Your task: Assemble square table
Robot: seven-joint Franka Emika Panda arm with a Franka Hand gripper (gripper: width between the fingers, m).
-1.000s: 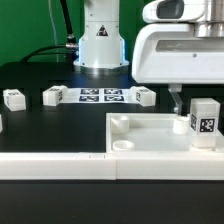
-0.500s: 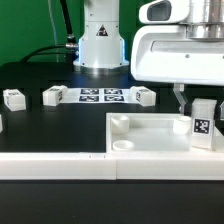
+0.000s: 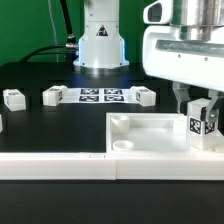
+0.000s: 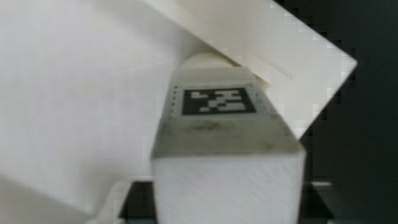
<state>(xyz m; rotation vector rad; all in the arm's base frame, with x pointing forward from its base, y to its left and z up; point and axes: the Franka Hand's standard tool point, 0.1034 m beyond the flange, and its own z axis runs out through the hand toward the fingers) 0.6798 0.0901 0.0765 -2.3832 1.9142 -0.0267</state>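
**A:** What are the jaws doing?

**B:** They are pinching a short white leg [image 3: 203, 124], one finger on each side of it. The leg's black-and-white tag faces the exterior camera, and the leg leans a little instead of standing straight.

**A:** Where is that?

**B:** At the exterior view's right, over the right end of the square table top [image 3: 150, 130]. I cannot tell whether the leg's lower end touches the tray floor. The wrist view shows the same leg [image 4: 221, 130] close up, tag visible, with the white top [image 4: 71, 90] behind it.

**A:** And the top itself?

**B:** It lies flat on the near part of the black desk [image 3: 60, 125], rim up, with a round socket [image 3: 122, 143] in its near left corner. Just beside it, nearer the camera, runs a long white rail [image 3: 50, 162].

**A:** Other legs?

**B:** Three lie farther back, well apart from the top: one [image 3: 13, 98] at the far left, one [image 3: 53, 95] just left of the marker board [image 3: 100, 96], and one [image 3: 143, 95] just right of it.
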